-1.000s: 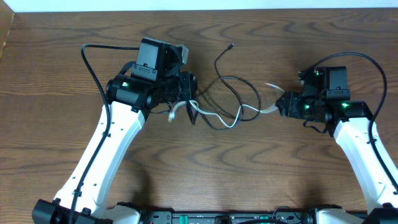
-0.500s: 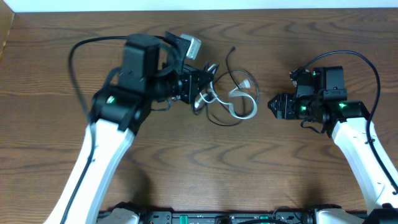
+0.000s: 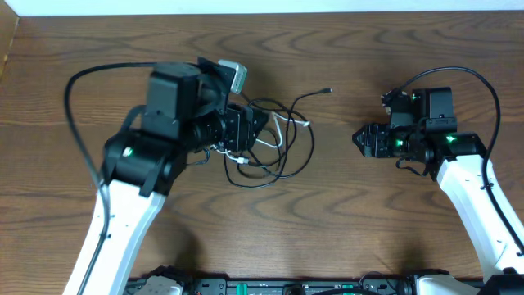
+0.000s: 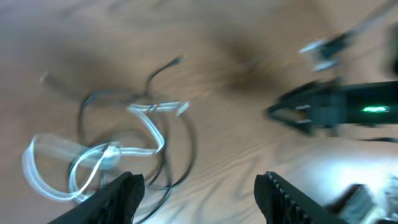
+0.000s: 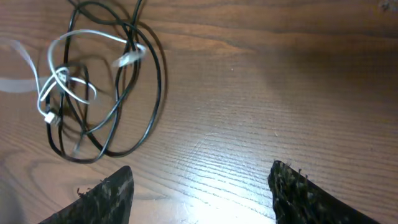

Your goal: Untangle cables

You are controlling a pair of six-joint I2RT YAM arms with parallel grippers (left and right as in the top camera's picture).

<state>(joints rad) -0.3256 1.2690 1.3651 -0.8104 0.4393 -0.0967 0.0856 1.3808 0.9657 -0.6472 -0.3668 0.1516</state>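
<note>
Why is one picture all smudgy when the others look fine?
Left wrist view: everything is smeared; the white cable and black cable look streaky, probably motion blur. Right wrist view: sharp, with a bright patch of glare on the wooden table. Overhead view: crisp and evenly lit.

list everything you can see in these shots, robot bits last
black cable: one, black, looped in a heap at the table's middle, one plug end sticking out toward the far side
white cable: one, white, wound through the black loops in the same heap
table: one, dark brown wood grain, under everything
arm cables: two, thick black, one arching off each arm
left gripper: one, black, at the heap's left edge, fingers apart
right gripper: one, black, to the right of the heap and apart from it, fingers apart, holding nothing
arms: two, white with black joints
</note>
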